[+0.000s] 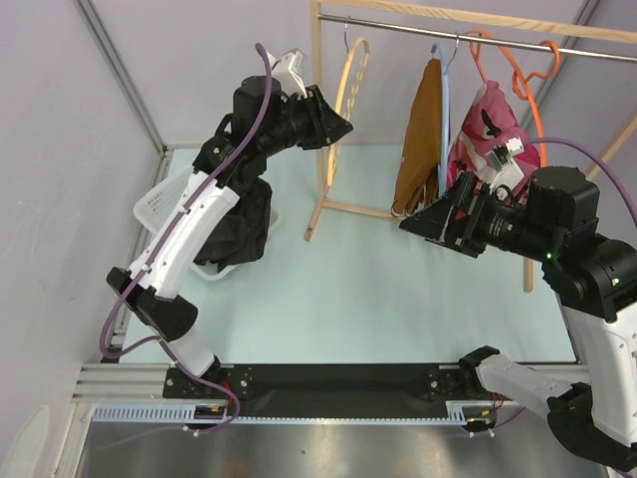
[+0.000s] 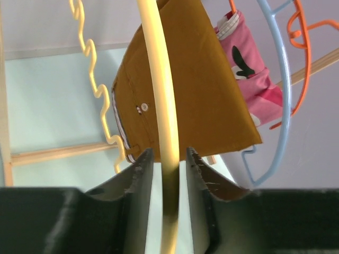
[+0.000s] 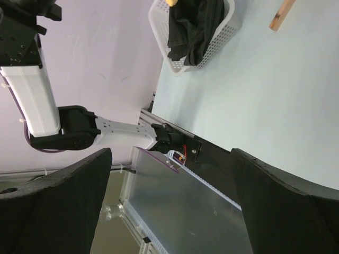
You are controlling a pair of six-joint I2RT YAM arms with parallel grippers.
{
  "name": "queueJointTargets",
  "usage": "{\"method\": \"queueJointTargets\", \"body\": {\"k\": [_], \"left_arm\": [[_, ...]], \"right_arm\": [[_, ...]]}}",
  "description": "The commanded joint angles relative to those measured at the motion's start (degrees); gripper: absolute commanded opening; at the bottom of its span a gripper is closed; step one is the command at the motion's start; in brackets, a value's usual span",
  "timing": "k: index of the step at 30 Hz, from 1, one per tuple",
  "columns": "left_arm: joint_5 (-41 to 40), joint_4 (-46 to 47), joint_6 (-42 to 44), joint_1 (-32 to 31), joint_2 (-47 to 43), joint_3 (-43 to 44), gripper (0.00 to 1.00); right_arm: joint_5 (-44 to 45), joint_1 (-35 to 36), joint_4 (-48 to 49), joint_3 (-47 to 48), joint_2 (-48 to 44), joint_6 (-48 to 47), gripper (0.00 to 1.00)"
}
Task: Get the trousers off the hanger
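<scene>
The pale yellow hanger (image 1: 350,75) hangs bare on the rail at the rack's left end. My left gripper (image 1: 340,126) is raised to it, and in the left wrist view the hanger's arm (image 2: 159,79) runs between the fingers of the left gripper (image 2: 168,153). A thin gap shows on each side, so the jaws are slightly open around it. The black trousers (image 1: 244,231) lie bunched in the white basket (image 1: 151,207) at the left, also seen in the right wrist view as trousers (image 3: 193,26). My right gripper (image 1: 410,223) hovers wide open and empty below the rack (image 3: 170,153).
A mustard-brown garment (image 1: 418,139) hangs on a light blue hanger (image 2: 280,106). Beside it a pink patterned garment (image 1: 488,124) hangs on an orange hanger (image 1: 523,80). The wooden rack's post (image 1: 318,119) stands close to my left gripper.
</scene>
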Motion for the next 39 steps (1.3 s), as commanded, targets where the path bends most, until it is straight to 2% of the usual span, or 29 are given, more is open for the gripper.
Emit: {"method": "queueJointTargets", "body": {"k": [1, 3, 6, 13, 16, 19, 20, 22, 23, 25, 26, 28, 29, 33, 37, 39], "left_arm": [[0.5, -4.3, -1.1, 0.5, -0.2, 5.5, 0.45], [0.3, -6.5, -0.8, 0.5, -0.4, 6.9, 0.58], [0.4, -7.8, -0.2, 0.5, -2.3, 6.4, 0.67], [3.1, -7.8, -0.2, 0.5, -12.6, -3.6, 0.75], [5.0, -6.4, -1.4, 0.5, -19.5, -11.7, 0.77], [7.1, -2.1, -5.3, 0.5, -28.6, -23.9, 0.80], [7.6, 0.8, -8.3, 0.5, -31.4, -31.0, 0.80], [9.3, 3.6, -12.0, 0.5, -38.9, -38.3, 0.81], [10.0, 7.1, -16.6, 0.5, -41.4, -46.0, 0.81], [12.2, 11.7, -21.3, 0.4, -48.8, -53.8, 0.81], [12.5, 15.8, -25.4, 0.4, -51.0, -60.7, 0.82], [12.3, 18.3, -28.1, 0.4, -57.5, -66.3, 0.82], [12.1, 19.4, -29.4, 0.4, -59.7, -70.4, 0.84], [12.8, 19.9, -30.5, 0.4, -65.6, -78.0, 0.87], [15.4, 26.5, -32.2, 0.4, -70.0, -87.6, 0.88], [17.0, 33.0, -34.8, 0.4, -72.9, -95.1, 0.89]], "right_arm": [[0.0, -0.2, 2.4, -2.0, -2.1, 1.6, 1.00], [-0.2, -0.2, 3.0, -3.3, -2.9, 2.4, 1.00], [-0.7, -0.2, 3.9, -4.7, -3.8, 3.1, 1.00], [-3.6, -0.4, 8.5, -12.0, -7.3, 6.6, 1.00], [-5.2, -0.7, 10.9, -15.9, -8.7, 8.7, 1.00], [-7.4, -1.0, 15.5, -22.7, -10.7, 11.3, 1.00], [-8.1, -1.0, 18.9, -26.9, -12.2, 13.6, 1.00], [-10.5, -1.3, 23.4, -32.3, -14.1, 16.4, 1.00], [-12.0, -1.3, 28.4, -37.9, -16.2, 19.9, 1.00], [-12.8, -1.3, 35.7, -43.1, -18.2, 23.5, 1.00], [-13.3, -1.2, 37.7, -46.1, -19.3, 24.9, 1.00], [-13.2, -1.2, 41.7, -52.7, -21.7, 26.7, 1.00], [-12.4, -1.3, 42.2, -54.4, -22.2, 26.6, 1.00], [-8.7, -1.3, 42.2, -63.1, -22.9, 23.1, 1.00], [-4.7, -1.3, 48.8, -72.0, -25.4, 24.7, 1.00], [-2.9, -1.3, 52.2, -75.8, -26.9, 26.3, 1.00]]}}
